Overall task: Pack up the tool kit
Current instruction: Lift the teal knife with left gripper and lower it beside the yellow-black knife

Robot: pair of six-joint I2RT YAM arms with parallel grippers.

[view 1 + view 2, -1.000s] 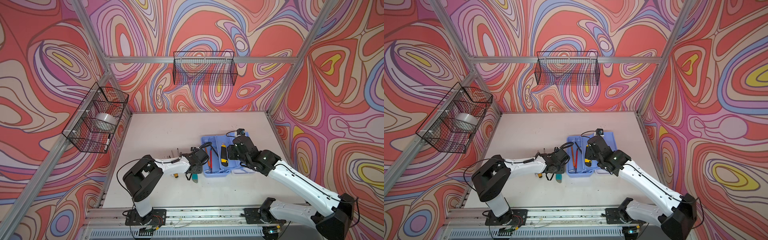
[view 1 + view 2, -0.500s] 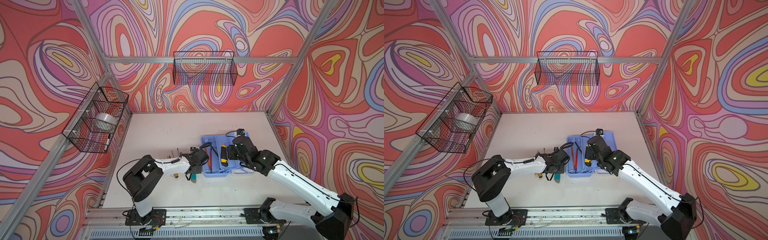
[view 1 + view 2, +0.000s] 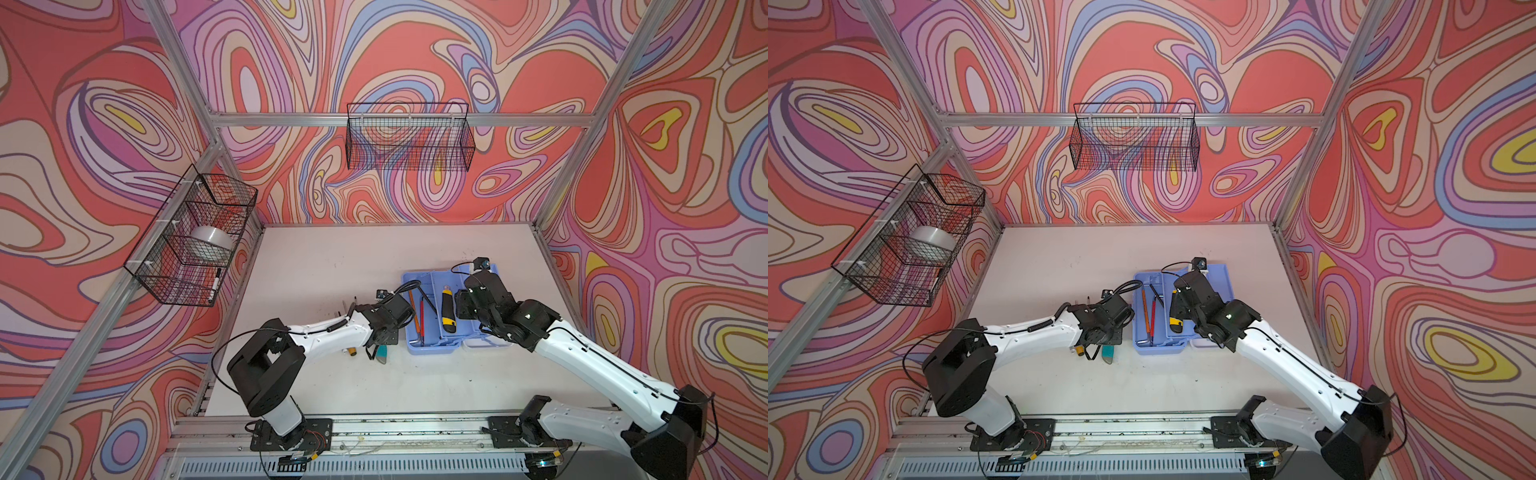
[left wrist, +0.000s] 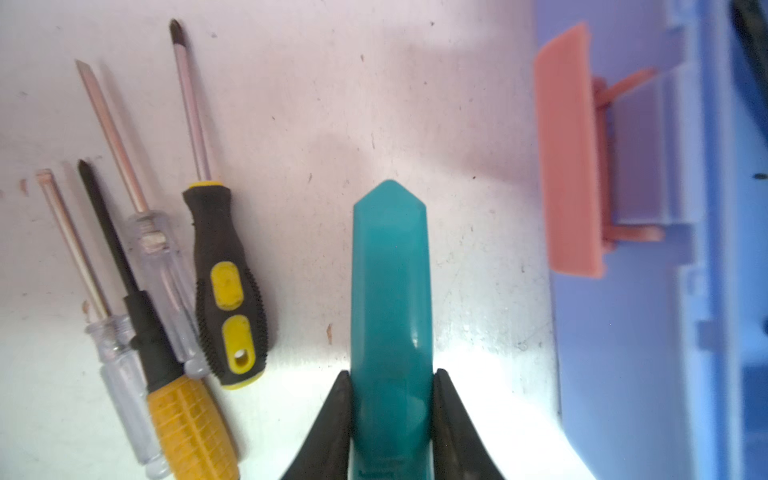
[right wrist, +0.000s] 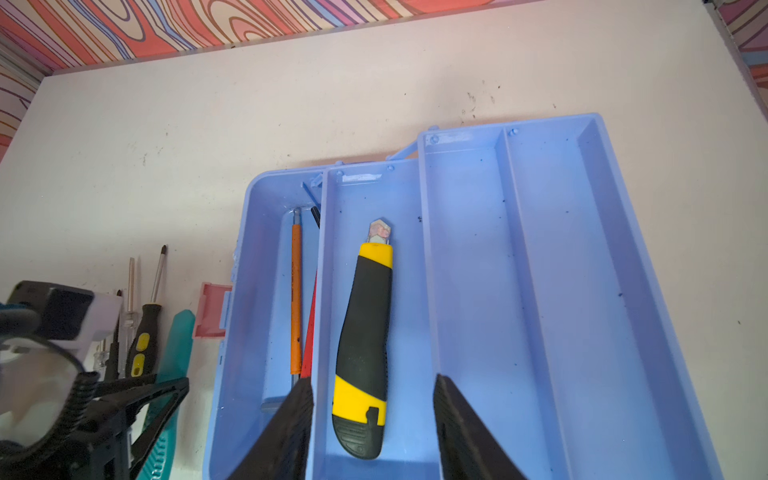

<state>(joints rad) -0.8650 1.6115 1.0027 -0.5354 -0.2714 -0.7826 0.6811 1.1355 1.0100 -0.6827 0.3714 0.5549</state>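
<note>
While the left gripper is followed: both black fingers are seen pressed against the sides of the teal utility knife, so a clamp on that knife is read
Teal knife, place: it is found low and near the centre of both top views, just left of the box; whether it is lifted off the table cannot be told
Right gripper: it is held over the box with its jaws spread wide, and nothing is gripped
Yellow-black utility knife: it is laid lengthwise in a tray trough, seen between the spread right fingers with a gap on each side
Tool kit box: the light blue box is set open on the table, right of centre in the lower half of both top views
Trough nearest the frame's left: an orange tool and a red tool are stowed side by side, next to the trough with the yellow-black knife
Pink-red latch: it is seen sticking out from the box's outer wall, near the teal knife but apart from it
Screwdrivers on the table: a black-and-yellow screwdriver, two clear-handled screwdrivers and a yellow-handled screwdriver are laid close together beside the teal knife, outside the box
Wire baskets: one is hung at upper centre, one at the left with a tape roll inside
</note>
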